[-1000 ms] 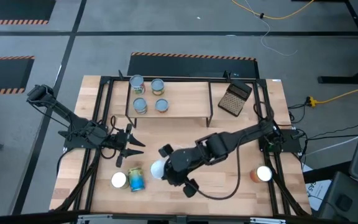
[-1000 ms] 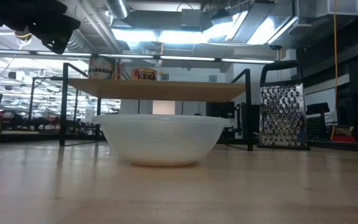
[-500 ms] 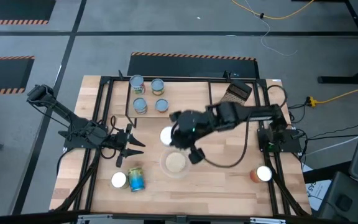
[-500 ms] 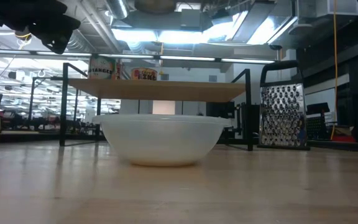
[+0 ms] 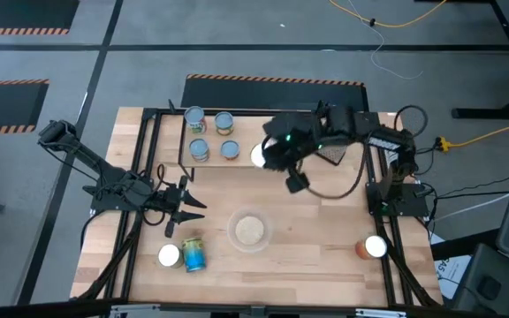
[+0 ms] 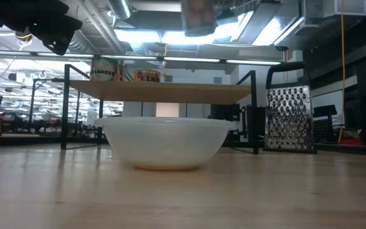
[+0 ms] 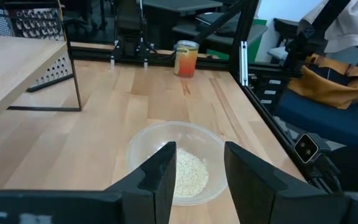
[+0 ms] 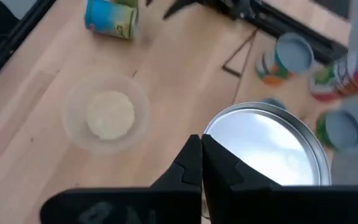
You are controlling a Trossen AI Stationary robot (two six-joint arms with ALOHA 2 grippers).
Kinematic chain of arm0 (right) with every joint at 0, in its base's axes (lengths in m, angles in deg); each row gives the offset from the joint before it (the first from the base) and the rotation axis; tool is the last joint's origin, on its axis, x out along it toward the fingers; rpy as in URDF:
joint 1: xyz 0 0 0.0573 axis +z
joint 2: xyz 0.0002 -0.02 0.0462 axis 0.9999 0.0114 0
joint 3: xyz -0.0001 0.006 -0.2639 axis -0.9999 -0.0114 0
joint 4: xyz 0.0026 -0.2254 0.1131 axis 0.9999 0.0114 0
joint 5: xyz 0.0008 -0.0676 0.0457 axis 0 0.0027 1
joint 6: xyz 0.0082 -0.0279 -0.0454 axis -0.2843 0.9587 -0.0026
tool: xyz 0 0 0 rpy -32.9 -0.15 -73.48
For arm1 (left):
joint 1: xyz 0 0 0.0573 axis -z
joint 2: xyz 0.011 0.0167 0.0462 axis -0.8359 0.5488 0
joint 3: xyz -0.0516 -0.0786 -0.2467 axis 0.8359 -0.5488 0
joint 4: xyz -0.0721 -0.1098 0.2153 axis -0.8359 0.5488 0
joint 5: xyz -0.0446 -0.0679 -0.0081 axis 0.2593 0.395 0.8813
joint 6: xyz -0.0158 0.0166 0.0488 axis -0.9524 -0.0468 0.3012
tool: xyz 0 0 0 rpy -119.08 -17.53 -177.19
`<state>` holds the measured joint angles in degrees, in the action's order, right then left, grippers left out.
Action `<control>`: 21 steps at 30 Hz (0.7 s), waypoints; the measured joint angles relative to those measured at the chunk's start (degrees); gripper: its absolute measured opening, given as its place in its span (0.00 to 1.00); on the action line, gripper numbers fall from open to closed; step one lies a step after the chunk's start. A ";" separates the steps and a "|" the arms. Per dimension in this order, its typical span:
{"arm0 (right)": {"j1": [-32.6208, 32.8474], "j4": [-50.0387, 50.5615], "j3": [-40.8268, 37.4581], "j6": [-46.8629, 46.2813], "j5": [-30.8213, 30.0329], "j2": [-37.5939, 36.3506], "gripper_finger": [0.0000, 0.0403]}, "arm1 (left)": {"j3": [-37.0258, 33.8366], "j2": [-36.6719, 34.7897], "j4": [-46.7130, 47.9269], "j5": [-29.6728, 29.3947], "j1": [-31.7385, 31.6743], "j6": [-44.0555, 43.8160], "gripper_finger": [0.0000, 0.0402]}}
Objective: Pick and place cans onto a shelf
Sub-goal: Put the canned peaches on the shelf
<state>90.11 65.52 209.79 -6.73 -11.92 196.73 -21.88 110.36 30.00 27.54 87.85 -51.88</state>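
The light-wood shelf stands at the far middle of the table, and several cans stand upright on its left half. My right gripper is shut on a white-topped can over the shelf's middle. In the low view this can is high above the board. My left gripper is open and empty at the table's left. A blue-green can lies on its side beside an upright white-topped can near the front left. A red-orange can stands at the front right. My right gripper holds the can at the rim of its top, where the two fingers close together. The fingers slant down onto it from above. The can's wall below the rim is hidden by its own top. The can is top-up and clear of the shelf.
A clear bowl of pale grains sits in the table's middle, in front of my left gripper's fingers. A dark grater leans at the shelf's right end. Black frame rails run along the table's sides.
My right gripper has carried the white-topped can from the near side beside the bowl up and toward the table's far edge, a little rightward. It now stands over the shelf's middle. The bowl, covered by the arm before, now shows.
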 joint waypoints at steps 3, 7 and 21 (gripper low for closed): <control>-3.55 3.90 0.00 1.75 3.86 -1.42 0.00 | 0.00 0.00 0.00 0.00 0.02 -0.02 0.32; -8.71 8.46 -0.40 4.14 8.77 -2.14 0.00 | 0.00 0.00 0.00 -0.02 0.02 0.00 0.32; -23.76 2.72 -11.43 21.01 22.31 -2.21 0.00 | 0.00 0.02 0.00 -2.78 0.02 0.00 0.32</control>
<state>66.35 68.24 198.36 14.28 10.39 194.52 -21.88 110.38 30.00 24.76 87.87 -51.88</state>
